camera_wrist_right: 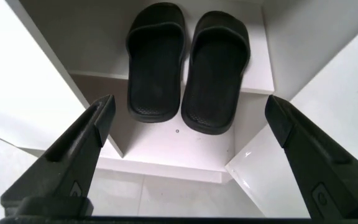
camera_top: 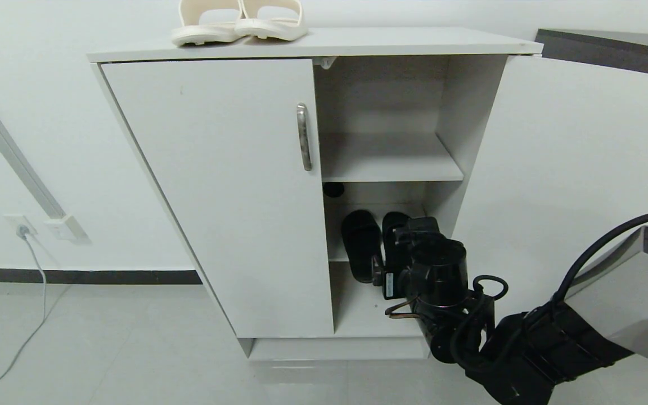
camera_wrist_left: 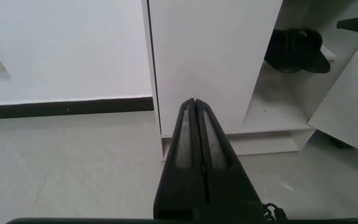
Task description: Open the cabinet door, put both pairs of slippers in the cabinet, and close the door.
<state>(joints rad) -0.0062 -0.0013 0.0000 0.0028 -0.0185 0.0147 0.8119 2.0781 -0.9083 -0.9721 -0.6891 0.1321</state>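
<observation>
A white cabinet stands with its right door swung open and its left door shut. A pair of black slippers lies side by side on the lower shelf, heels overhanging the shelf edge. A cream pair of slippers rests on the cabinet top at the left. My right gripper is open, just in front of the black slippers and apart from them; in the head view it sits at the opening. My left gripper is shut on nothing, low above the floor before the cabinet's left door.
The upper shelf inside is bare. The open door stands to the right of my right arm. A grey unit is at the far right. A wall socket with a cable is at the left, above grey floor.
</observation>
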